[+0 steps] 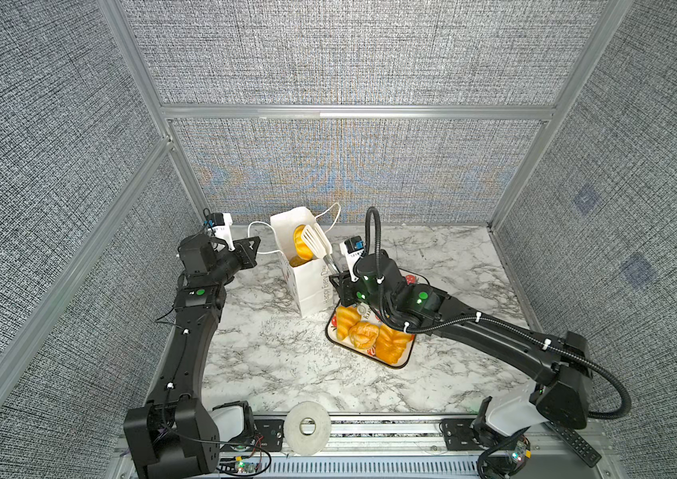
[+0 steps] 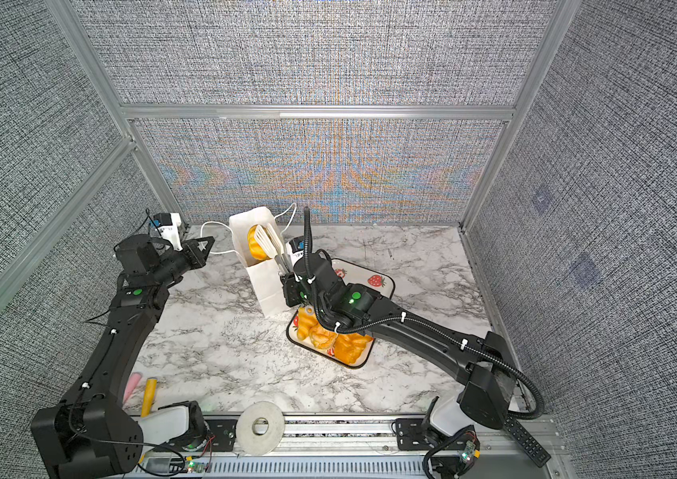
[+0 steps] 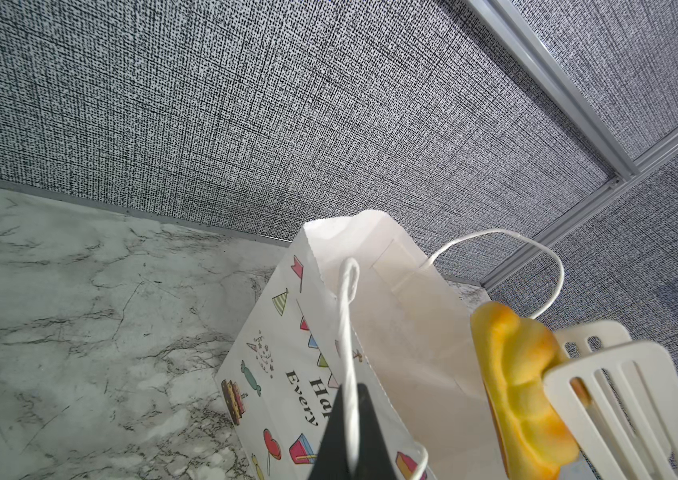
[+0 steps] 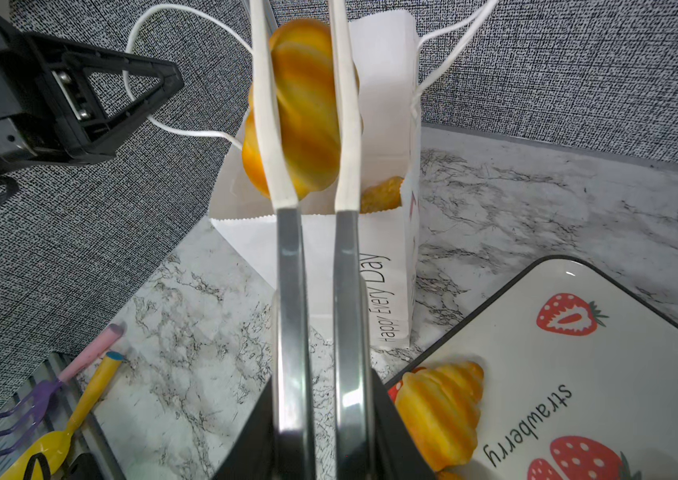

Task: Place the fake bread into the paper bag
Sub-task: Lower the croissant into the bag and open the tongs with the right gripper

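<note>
The white paper bag (image 1: 308,290) (image 2: 266,286) stands upright near the back wall, mouth open. My left gripper (image 1: 254,242) (image 3: 350,436) is shut on one of its cord handles (image 3: 347,332), pulled out to the left. My right gripper (image 1: 341,286) (image 4: 320,395) is shut on metal tongs (image 4: 291,291) with white slotted heads. The tongs pinch a ridged yellow fake bread loaf (image 1: 300,244) (image 4: 308,108) at the bag's mouth. Another piece of bread (image 4: 383,193) lies inside the bag. Several more pieces (image 1: 364,334) (image 2: 328,340) sit on the strawberry tray (image 1: 409,356).
The tray (image 4: 578,353) lies just right of the bag, partly under my right arm, with a croissant (image 4: 441,411) near its corner. Plastic cutlery (image 2: 148,394) (image 4: 80,395) lies at the front left. A tape roll (image 1: 308,427) and a remote (image 1: 577,446) rest on the front rail.
</note>
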Controlling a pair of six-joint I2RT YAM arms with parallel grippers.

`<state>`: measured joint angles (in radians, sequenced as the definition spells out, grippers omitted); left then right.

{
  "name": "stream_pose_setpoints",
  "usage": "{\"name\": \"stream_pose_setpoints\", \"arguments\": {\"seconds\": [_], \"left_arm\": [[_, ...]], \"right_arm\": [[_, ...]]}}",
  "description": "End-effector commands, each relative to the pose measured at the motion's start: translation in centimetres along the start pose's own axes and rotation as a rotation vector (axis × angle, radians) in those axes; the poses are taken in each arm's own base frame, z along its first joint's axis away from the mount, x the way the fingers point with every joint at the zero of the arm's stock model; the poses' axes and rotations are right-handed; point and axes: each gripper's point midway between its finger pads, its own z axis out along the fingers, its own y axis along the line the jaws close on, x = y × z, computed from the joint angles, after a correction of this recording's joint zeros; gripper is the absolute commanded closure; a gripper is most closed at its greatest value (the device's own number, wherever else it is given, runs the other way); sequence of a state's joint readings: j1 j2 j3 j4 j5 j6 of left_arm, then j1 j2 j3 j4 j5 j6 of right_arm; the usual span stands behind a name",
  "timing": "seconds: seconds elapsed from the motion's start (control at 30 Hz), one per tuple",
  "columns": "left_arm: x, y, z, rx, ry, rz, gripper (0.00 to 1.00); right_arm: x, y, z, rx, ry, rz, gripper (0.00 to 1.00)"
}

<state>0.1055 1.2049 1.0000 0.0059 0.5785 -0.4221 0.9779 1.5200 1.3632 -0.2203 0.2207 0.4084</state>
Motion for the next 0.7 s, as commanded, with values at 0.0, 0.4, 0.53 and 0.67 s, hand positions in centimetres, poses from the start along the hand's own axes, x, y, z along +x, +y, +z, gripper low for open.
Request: {"name": "stream_pose_setpoints", "arguments": {"seconds": [0.0,0.4,0.53,0.67], "left_arm": [[-0.4,-0.3,-0.1,0.011,-0.013,0.017,1.0],[-0.4,-0.3,-0.1,0.01,-0.013,0.016,1.0],[-0.4,-0.3,-0.1,0.011,-0.013,0.017,1.0],[-0.4,-0.3,-0.1,0.011,-0.013,0.017,1.0]], "right_arm": [[-0.6,0.2,-0.2,-0.012,-0.028,0.021,0.71],[0.1,-0.1,-0.6,-0.01,-0.025,0.04,0.7],[0.3,-0.2,-0.8,-0.009,-0.027,0.04,0.7],[0.5,-0.2,-0.8,-0.007,-0.023,0.039,0.68]]}}
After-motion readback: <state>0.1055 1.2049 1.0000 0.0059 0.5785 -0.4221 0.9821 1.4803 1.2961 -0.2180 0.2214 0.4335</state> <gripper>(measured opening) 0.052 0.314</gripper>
